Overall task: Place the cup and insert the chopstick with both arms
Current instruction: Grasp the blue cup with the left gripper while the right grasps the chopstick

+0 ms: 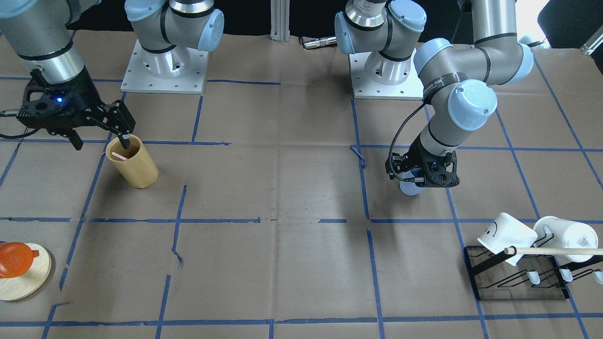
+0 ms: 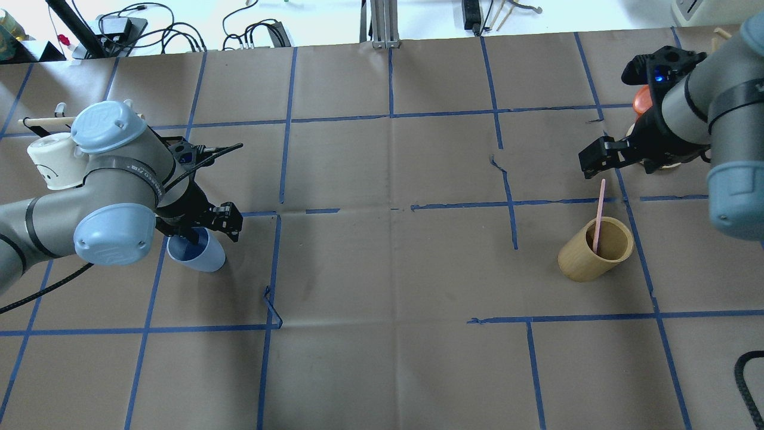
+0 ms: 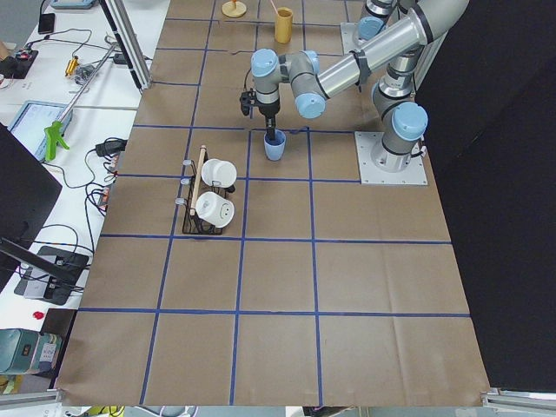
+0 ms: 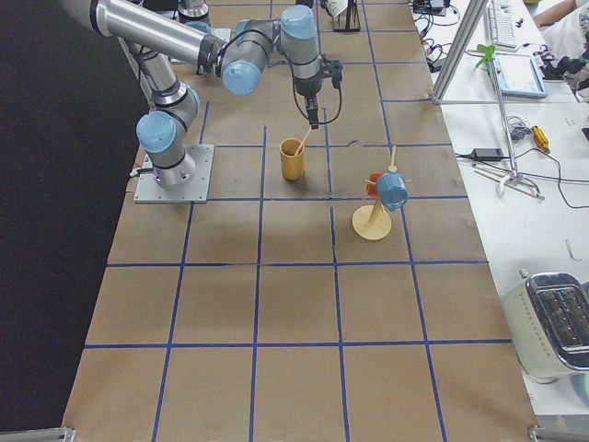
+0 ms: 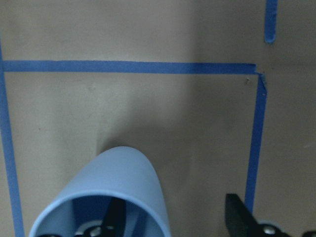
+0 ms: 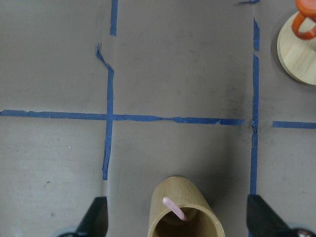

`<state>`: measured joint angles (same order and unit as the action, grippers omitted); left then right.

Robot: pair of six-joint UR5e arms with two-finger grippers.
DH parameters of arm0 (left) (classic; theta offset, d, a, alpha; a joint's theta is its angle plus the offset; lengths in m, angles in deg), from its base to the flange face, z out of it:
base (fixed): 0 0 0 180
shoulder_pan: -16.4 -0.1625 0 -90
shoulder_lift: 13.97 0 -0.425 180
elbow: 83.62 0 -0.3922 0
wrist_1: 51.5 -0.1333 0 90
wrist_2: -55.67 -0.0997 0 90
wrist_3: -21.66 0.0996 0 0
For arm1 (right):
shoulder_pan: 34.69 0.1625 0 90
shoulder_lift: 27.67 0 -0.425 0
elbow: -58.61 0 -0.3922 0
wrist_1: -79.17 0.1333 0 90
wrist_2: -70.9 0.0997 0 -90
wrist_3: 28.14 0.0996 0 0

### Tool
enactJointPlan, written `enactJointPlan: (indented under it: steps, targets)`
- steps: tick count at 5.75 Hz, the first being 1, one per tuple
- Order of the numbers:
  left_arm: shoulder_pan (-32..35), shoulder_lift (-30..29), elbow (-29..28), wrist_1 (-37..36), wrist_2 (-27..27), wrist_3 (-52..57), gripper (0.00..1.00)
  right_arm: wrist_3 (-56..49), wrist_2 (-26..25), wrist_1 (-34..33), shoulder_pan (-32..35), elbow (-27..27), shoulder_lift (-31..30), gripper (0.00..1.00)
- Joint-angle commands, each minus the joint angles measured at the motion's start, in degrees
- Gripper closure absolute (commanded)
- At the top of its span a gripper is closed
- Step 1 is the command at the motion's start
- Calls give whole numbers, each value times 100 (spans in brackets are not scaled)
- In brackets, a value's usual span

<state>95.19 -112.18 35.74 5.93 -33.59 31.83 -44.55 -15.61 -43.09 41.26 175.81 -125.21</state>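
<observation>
The pale blue cup (image 2: 203, 257) stands upright on the table on my left side, and shows close up in the left wrist view (image 5: 118, 177). My left gripper (image 2: 209, 230) is open. One finger is inside the cup and the other (image 5: 239, 217) is outside, apart from the wall. A pink chopstick (image 2: 598, 209) leans in the tan bamboo cylinder (image 2: 582, 263) with its top sticking out. My right gripper (image 2: 621, 161) is open just above the cylinder. Its fingers (image 6: 96, 219) are spread wide to either side of the stick (image 6: 173, 207) and do not touch it.
A black rack (image 1: 518, 278) with two white mugs and a long wooden dowel (image 1: 556, 251) sits beyond the blue cup. A round wooden stand (image 1: 26, 278) with an orange cup is near the cylinder. Another blue cup (image 4: 391, 191) hangs on it.
</observation>
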Motion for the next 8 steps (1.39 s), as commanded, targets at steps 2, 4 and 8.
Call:
enactJointPlan:
  steps: [2,4,8]
  targets:
    - [4,-32,0,-92,-30,-42,100,25,20,-1274,8,770,139,7]
    - [650,-241,-916,396,197,-1384,100,-10,2,-1212,8,770,95,68]
    - [3360,-1751,-2978,516,146,-5032,98,-19,2,-33,25,-129,77,93]
